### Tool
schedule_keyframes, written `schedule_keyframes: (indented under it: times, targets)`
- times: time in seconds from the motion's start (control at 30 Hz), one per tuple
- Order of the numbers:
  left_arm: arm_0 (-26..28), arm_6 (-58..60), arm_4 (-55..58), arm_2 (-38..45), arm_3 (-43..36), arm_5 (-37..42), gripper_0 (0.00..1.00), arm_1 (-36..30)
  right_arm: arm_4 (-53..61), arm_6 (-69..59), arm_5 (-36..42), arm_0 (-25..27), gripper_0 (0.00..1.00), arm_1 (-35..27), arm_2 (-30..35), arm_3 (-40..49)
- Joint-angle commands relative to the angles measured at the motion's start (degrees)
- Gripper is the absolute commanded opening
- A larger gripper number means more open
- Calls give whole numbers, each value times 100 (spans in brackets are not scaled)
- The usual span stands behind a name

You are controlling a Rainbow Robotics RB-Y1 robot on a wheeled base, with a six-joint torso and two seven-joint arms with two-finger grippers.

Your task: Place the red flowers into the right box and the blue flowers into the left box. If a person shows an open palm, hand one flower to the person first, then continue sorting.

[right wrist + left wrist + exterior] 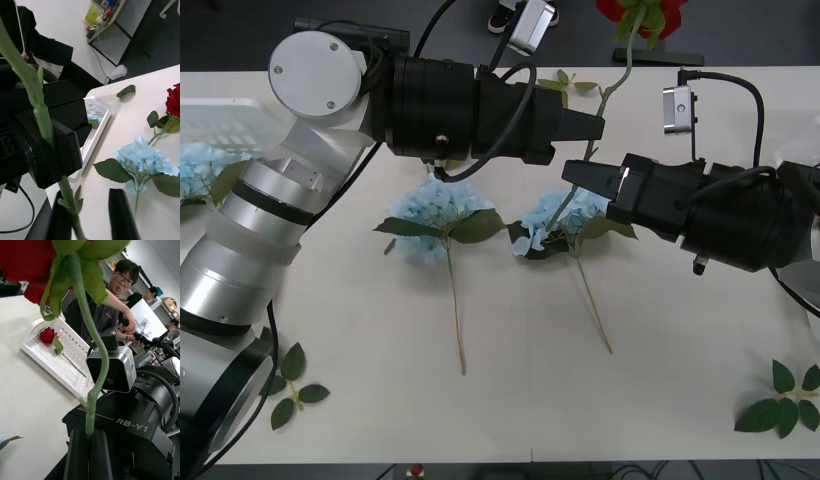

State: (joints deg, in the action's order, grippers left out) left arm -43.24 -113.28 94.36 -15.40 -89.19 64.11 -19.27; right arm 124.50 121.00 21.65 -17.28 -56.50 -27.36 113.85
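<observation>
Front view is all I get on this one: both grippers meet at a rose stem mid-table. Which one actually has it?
Observer: The left wrist view shows the left gripper shut on the stem of the red flower.
Operator: And the right gripper, is it clamped too?
Observer: No. In the right wrist view the right gripper has its fingers apart, and the stem runs between them, close against one finger.
</observation>
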Motion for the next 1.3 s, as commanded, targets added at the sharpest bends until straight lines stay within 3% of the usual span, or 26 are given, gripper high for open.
schedule_keyframes:
  times: [0.03,0.6,0.63,0.67,0.7,0.73,0.8,1.17,1.3]
  targets:
    - [-80,-124,56,81,-204,-21,0,-7,48,-191,-38,-21,0,51,2,191]
    - [-88,-176,56,89,-204,-21,1,-16,233,-191,-231,-30,0,16,11,191]
    - [-80,-185,65,98,-213,-21,4,-16,241,-191,-258,-21,0,-2,11,191]
    - [-88,-185,65,107,-213,-21,23,-7,259,-191,-258,-21,0,-10,11,191]
    - [-88,-159,65,107,-204,-21,59,-7,294,-200,-267,-21,0,-28,2,191]
    - [-88,-150,65,116,-204,-21,78,-16,329,-191,-284,-30,0,-54,11,191]
    - [-80,-115,65,125,-204,-21,100,-7,338,-191,-284,-30,0,-81,11,191]
    - [-88,-80,188,133,-204,14,100,-7,347,-165,-346,-30,0,-160,11,156]
    - [-88,-53,206,160,-204,32,100,-7,364,-183,-249,-30,0,-485,178,-3]
